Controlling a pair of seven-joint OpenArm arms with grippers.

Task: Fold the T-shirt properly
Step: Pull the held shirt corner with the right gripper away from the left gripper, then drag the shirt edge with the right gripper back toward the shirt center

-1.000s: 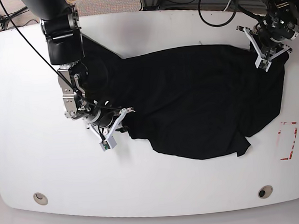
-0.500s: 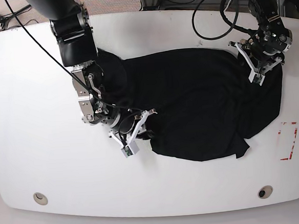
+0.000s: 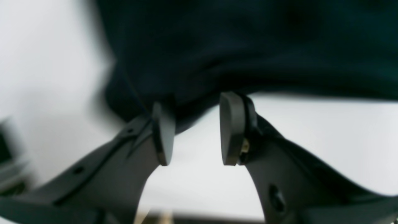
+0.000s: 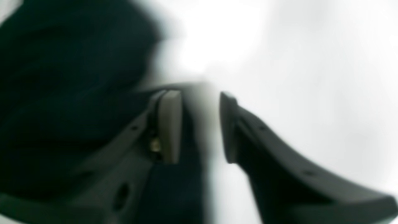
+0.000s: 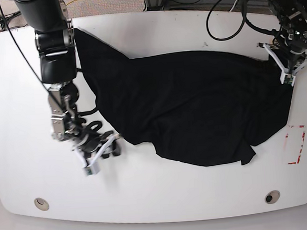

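Leftmost in the base view, the right pincer (image 5: 99, 153) sits low over the white tabletop (image 5: 15, 103), jaws apart and holding nothing, just beside the lower left edge of the large plain black cloth T-shirt (image 5: 195, 112). That T-shirt lies rumpled across the tabletop's middle. Rightmost, the left pincer (image 5: 288, 63), jaws likewise parted, rests at the T-shirt's upper right edge.

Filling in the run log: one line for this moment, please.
T-shirt spread, unfolded, on table | left gripper open at shirt edge | right gripper open beside shirt
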